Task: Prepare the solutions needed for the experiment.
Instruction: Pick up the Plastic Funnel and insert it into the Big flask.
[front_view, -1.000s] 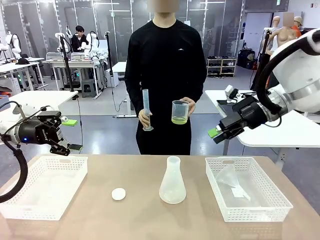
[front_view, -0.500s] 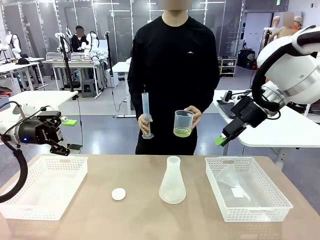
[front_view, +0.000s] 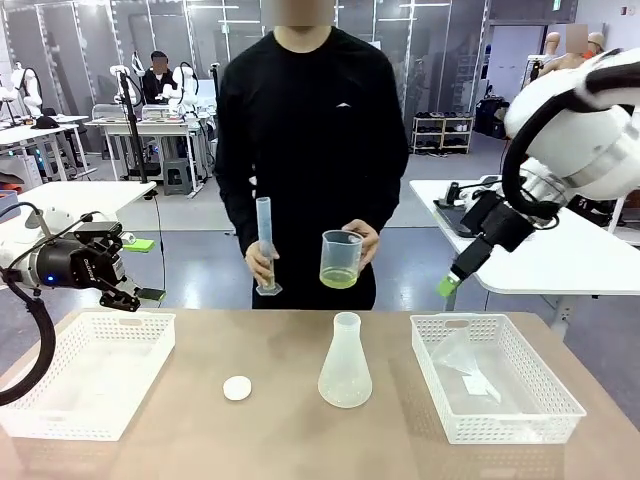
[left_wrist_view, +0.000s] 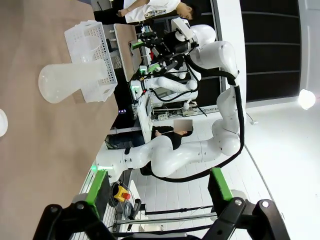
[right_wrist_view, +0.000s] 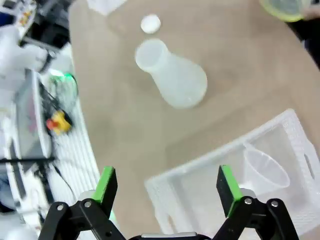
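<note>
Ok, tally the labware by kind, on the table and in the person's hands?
White baskets: 2
Conical flask: 1
Beaker holding the solutions: 1
Measuring cylinder: 1
Funnel: 1
Round white cap: 1
Total: 7

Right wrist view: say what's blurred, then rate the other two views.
Right wrist view: flask, basket and table smeared, green pads crisp. Front view: sharp, evenly lit. Left wrist view: rolled sideways, edges bowed, a lamp glaring.
</note>
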